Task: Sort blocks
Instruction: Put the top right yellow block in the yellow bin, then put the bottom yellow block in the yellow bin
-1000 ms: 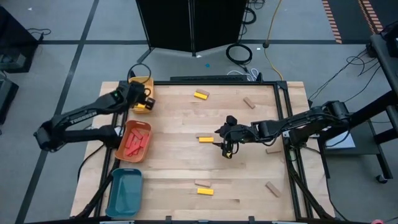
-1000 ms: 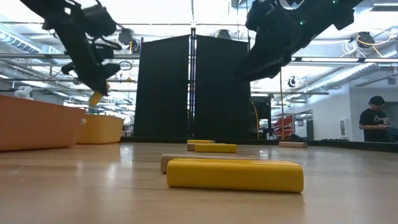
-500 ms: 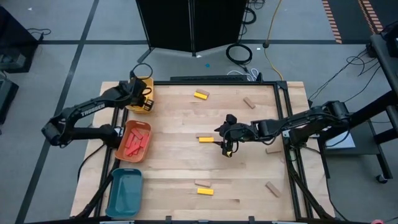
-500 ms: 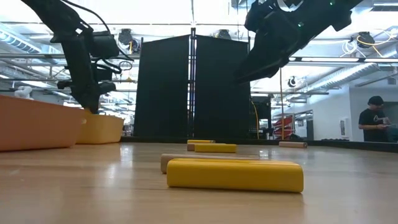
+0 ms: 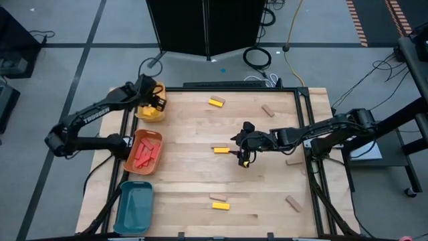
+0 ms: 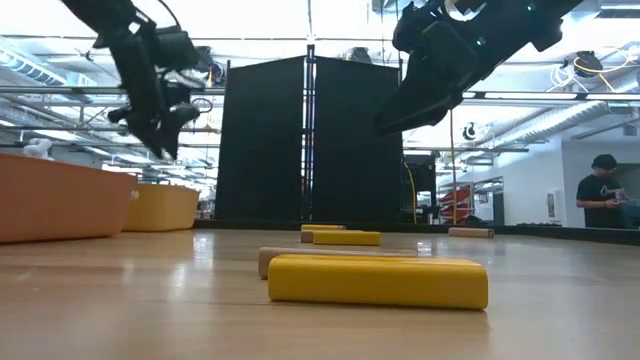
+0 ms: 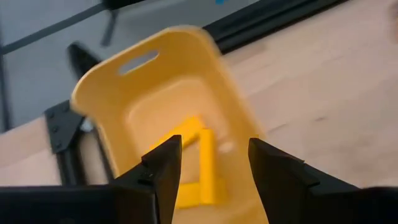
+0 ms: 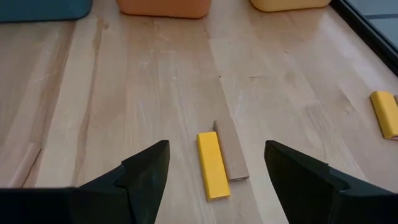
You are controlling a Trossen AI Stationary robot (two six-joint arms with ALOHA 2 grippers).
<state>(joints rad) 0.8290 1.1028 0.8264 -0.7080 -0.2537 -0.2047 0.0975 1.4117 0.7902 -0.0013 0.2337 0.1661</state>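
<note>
- left gripper [image 5: 153, 102] over the yellow tray [image 5: 144, 115], upper left of the high view. A second ago it carried a yellow bar low at the tray; now its fingers [image 7: 163, 163] stand apart with nothing between them, and it has lifted clear.
- Yellow blocks in tray [image 7: 205, 167] lie on the tray floor, so that drop looks done: one more yellow sorted.
- right gripper [image 5: 245, 155] hovers mid-table, jaws wide and empty, unchanged over the last second. A yellow block [image 8: 212, 165] touching a tan block [image 8: 231, 151] lies just ahead of it; likely next pick.
- Red blocks [image 5: 147, 154] fill the orange tray [image 5: 133, 163], left edge. Teal tray [image 5: 134, 209], lower left, shows nothing inside.
- Still loose: yellow bar [image 5: 215, 102] top centre, tan bar [image 5: 268, 110] upper right, yellow bar [image 5: 221, 206] bottom centre, tan bar [image 5: 293, 203] lower right.
</note>
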